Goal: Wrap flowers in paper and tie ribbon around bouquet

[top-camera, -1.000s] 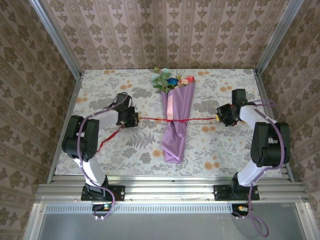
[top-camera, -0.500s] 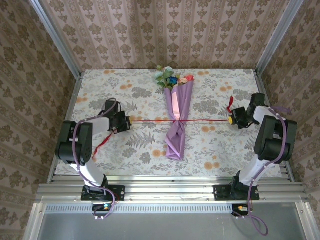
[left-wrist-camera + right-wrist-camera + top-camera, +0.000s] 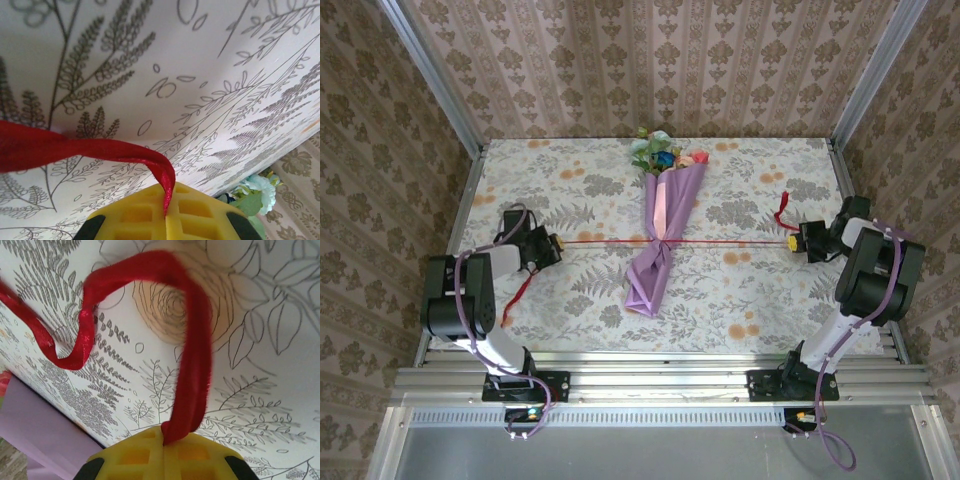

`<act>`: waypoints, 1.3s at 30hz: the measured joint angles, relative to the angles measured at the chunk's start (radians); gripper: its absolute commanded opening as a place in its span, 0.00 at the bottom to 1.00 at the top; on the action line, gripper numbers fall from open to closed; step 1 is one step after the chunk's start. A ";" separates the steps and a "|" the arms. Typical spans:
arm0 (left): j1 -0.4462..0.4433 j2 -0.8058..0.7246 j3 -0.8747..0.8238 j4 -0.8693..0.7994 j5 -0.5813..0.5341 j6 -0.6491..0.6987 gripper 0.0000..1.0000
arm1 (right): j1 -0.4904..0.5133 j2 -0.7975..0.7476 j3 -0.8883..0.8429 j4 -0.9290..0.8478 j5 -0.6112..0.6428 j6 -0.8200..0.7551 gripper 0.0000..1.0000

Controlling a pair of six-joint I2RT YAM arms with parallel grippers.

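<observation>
The bouquet (image 3: 658, 225) lies on the flowered surface (image 3: 750, 300), about halfway between my two arms. The flowers (image 3: 665, 158) are at its far end, and the narrow tip of the lilac paper (image 3: 645, 285) points to the near edge, a little to the left. The red ribbon (image 3: 605, 241) goes around the waist of the bouquet, where the paper is pinched thin, and runs from there in a straight, tight line to both sides. My left fingers (image 3: 554, 242) are well to the left of the bouquet and are closed on the ribbon; in the left wrist view it goes down into the seam between the yellow pads (image 3: 135, 215). My right fingers (image 3: 793, 242) are well to the right of the bouquet and grip the ribbon in the same way. One loose end lies on the surface to the near left of the bouquet, beside my left arm. The other curls up on the far side of my right fingers.
</observation>
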 measured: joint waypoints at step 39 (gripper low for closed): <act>-0.526 0.349 0.565 -0.424 -0.021 0.009 0.45 | 0.046 -0.040 -0.040 -0.004 0.096 0.019 0.00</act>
